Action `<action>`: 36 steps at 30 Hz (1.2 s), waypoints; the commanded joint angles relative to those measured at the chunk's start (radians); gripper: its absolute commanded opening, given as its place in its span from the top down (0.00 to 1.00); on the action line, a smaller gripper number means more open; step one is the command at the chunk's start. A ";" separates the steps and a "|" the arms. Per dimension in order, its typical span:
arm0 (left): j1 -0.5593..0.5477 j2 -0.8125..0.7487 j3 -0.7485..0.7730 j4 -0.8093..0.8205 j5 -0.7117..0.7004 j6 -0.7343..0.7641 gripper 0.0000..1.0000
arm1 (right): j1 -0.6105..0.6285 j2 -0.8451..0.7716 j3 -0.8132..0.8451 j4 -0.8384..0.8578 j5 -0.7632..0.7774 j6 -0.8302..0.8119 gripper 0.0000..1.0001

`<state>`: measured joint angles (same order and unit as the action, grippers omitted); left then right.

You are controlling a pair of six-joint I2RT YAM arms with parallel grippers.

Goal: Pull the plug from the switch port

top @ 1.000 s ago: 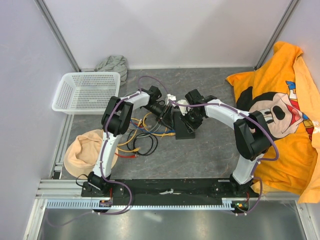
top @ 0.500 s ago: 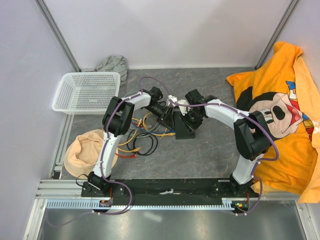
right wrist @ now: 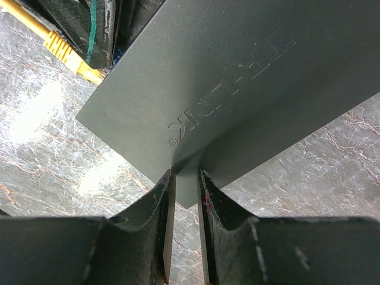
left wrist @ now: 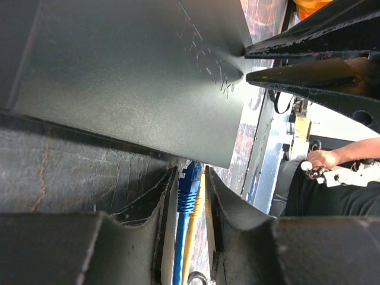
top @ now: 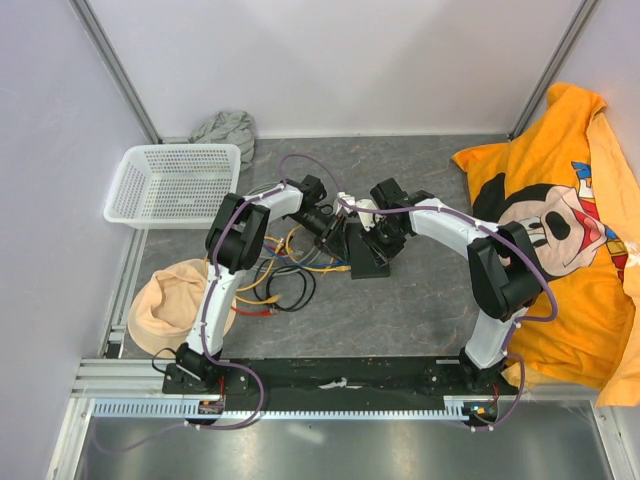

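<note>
The switch [top: 368,262] is a flat matte-black box in the middle of the table. It fills the top of the left wrist view as the switch [left wrist: 130,71]. A blue plug [left wrist: 190,185] sits in its lower edge with a yellow plug [left wrist: 200,199] beside it. My left gripper [left wrist: 191,178] [top: 338,232] is closed round both plugs, its pads against them. My right gripper [right wrist: 186,178] [top: 372,238] rests nearly shut on top of the switch [right wrist: 237,77]. The sockets themselves are hidden.
Loose yellow, blue and black cables [top: 275,275] lie left of the switch. A white basket [top: 170,185] stands at the back left, with a beige cloth [top: 170,305] in front of it and a grey cloth [top: 225,130] behind it. An orange shirt [top: 560,240] covers the right side.
The left jaws have narrowed onto the plugs. Both arms and the switch stay where they were.
</note>
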<state>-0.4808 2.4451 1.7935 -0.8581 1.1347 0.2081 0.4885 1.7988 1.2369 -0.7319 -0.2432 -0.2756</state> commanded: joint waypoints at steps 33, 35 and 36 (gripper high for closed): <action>0.002 0.080 0.083 -0.225 -0.070 0.172 0.98 | 0.070 0.063 -0.014 -0.023 0.099 -0.016 0.76; 0.011 0.063 0.037 -0.236 -0.081 0.203 0.98 | 0.073 0.062 -0.017 -0.023 0.108 -0.016 0.77; 0.013 0.058 0.021 -0.234 -0.087 0.206 0.98 | 0.074 0.063 -0.016 -0.021 0.110 -0.014 0.77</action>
<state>-0.4778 2.4931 1.8580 -0.9932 1.1393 0.3008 0.5446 1.8038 1.2423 -0.7330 -0.1558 -0.2852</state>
